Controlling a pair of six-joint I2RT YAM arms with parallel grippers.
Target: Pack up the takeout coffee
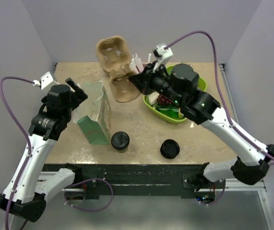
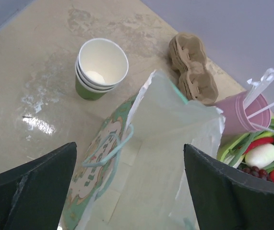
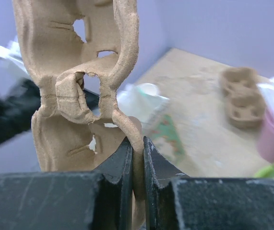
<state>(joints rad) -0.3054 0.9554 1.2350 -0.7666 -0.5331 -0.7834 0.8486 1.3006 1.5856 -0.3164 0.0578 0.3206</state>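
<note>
Cardboard carrier sits rim-pinched in right claw; left claw gapes, seemingly above bag.

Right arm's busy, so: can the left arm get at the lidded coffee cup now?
Probably yes: the left gripper is open and empty, and the coffee cup stands lidded beside the bag.
</note>
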